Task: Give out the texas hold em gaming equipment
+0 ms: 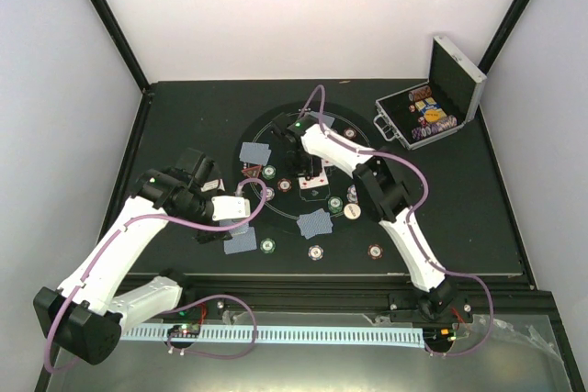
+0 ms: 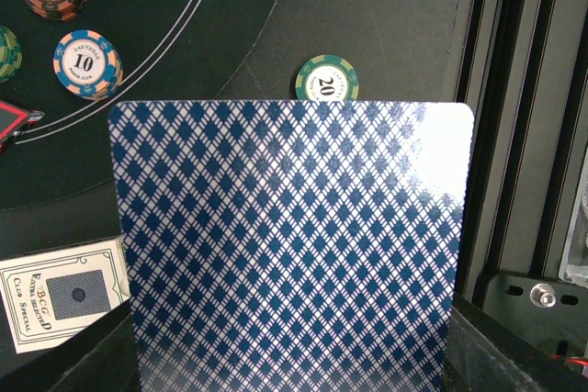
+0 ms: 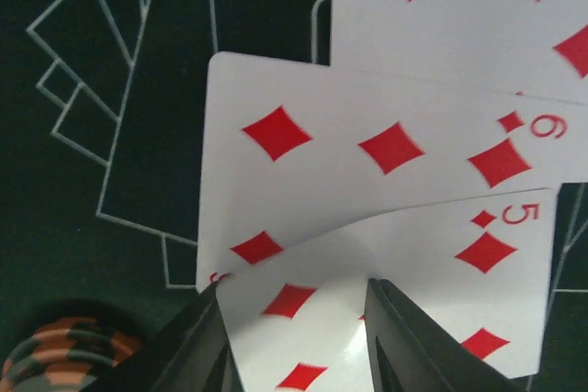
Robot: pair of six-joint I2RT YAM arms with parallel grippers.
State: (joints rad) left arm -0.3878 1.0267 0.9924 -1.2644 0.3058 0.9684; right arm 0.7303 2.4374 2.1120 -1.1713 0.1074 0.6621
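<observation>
top: overhead, whole mat [image 1: 287, 218] | left wrist: close, card back [image 2: 294, 245] | right wrist: close, diamond cards [image 3: 367, 144]

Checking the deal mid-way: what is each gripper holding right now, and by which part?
The left gripper pinches a blue-backed card by the edge nearest the wrist. The right gripper, jaws closing on the five of diamonds, seems to hold it.

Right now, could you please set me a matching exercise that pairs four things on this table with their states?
Things:
1. blue-backed card
2. five of diamonds
3. silver case
4. chip marked 20

States:
A. lid standing open
B. green-rimmed, lying flat
C. face up, red pips showing
D. clamped close before the left wrist camera, patterned back showing

Pairs: 1-D, 2-C, 3-A, 4-B
</observation>
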